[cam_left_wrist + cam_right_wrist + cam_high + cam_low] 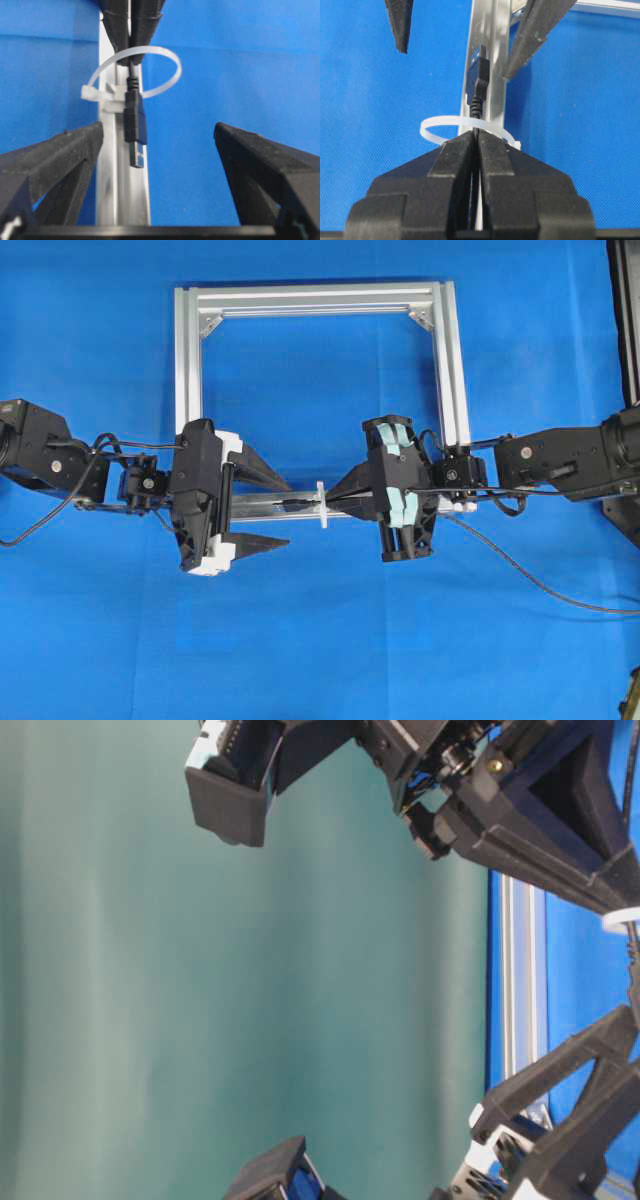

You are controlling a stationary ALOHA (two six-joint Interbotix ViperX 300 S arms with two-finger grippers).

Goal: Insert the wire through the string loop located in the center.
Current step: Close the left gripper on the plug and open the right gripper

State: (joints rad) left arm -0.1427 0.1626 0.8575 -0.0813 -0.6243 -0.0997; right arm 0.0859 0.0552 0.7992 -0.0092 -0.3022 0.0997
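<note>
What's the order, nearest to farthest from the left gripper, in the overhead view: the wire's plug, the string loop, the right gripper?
1. The wire's plug, just right of the left gripper, between its open fingers.
2. The string loop, farther right on the frame bar.
3. The right gripper, beyond the loop, clamping the wire.

A blue tabletop (320, 640) fills the scene under even light; behind it stands a plain teal wall (200, 980).
</note>
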